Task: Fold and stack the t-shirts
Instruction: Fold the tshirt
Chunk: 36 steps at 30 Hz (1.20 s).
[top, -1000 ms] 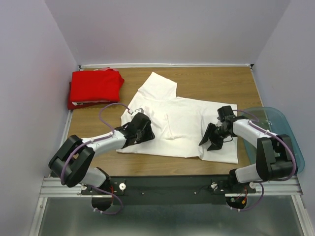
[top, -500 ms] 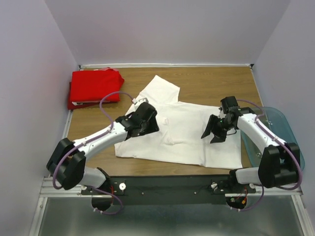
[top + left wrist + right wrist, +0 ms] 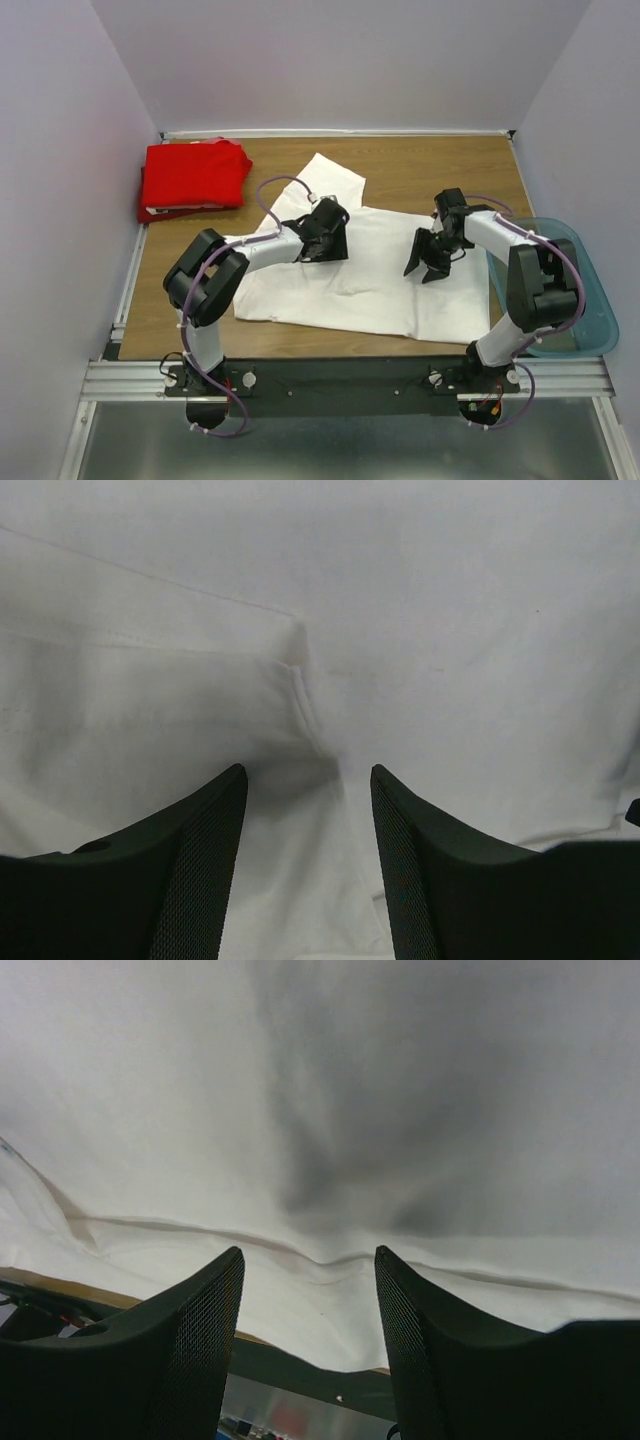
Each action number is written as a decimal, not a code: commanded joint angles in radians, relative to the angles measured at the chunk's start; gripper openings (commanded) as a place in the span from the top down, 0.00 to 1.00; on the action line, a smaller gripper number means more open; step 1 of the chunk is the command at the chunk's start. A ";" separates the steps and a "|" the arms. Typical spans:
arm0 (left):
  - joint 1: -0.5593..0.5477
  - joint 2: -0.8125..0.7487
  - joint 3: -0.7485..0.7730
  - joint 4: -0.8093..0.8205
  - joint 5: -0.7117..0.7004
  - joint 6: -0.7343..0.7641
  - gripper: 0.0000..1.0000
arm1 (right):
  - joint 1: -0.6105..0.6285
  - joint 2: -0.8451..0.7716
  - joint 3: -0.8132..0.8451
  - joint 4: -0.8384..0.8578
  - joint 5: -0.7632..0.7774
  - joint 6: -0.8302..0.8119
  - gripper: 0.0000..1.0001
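Observation:
The white t-shirt (image 3: 375,275) lies spread across the middle of the wooden table, plain side up, one sleeve (image 3: 330,180) pointing to the back. The red t-shirt (image 3: 193,175) lies folded at the back left. My left gripper (image 3: 328,243) is open, low over the shirt's upper left part; the left wrist view shows white cloth and a seam (image 3: 300,695) between its fingers (image 3: 200,870). My right gripper (image 3: 425,262) is open over the shirt's right part; the right wrist view shows a cloth fold (image 3: 330,1255) between its fingers (image 3: 430,1350). Neither holds cloth.
The translucent blue-tinted tub (image 3: 585,300) stands at the table's right edge, close to the right arm. Grey walls close in the back and both sides. Bare wood (image 3: 440,165) shows behind the white shirt.
My left gripper has moved right and back across the white shirt, from its left edge to its upper middle. My right gripper has shifted slightly up and back. The shirt's left part stayed roughly where it was.

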 commanded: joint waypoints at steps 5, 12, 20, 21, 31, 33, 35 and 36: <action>0.000 -0.087 -0.180 0.049 0.001 -0.005 0.39 | 0.006 -0.040 -0.136 0.026 0.046 -0.001 0.38; 0.000 -0.185 -0.315 0.066 0.001 -0.017 0.39 | 0.008 -0.101 -0.186 0.023 0.001 0.011 0.38; -0.001 -0.236 -0.393 0.058 -0.003 -0.037 0.39 | 0.016 -0.084 -0.177 0.020 -0.009 0.020 0.38; 0.000 -0.231 -0.401 0.060 -0.002 -0.039 0.39 | 0.014 -0.075 -0.171 0.022 -0.008 0.019 0.38; 0.006 -0.260 -0.464 0.060 -0.003 -0.079 0.39 | 0.066 0.002 -0.087 0.034 0.000 0.060 0.38; 0.017 -0.271 -0.476 0.056 -0.006 -0.073 0.39 | 0.089 0.018 -0.070 0.039 0.001 0.077 0.38; 0.026 -0.274 -0.482 0.052 -0.006 -0.070 0.39 | 0.103 0.031 -0.064 0.042 0.004 0.088 0.38; 0.029 -0.280 -0.485 0.052 -0.006 -0.071 0.39 | 0.108 0.037 -0.058 0.043 0.003 0.101 0.38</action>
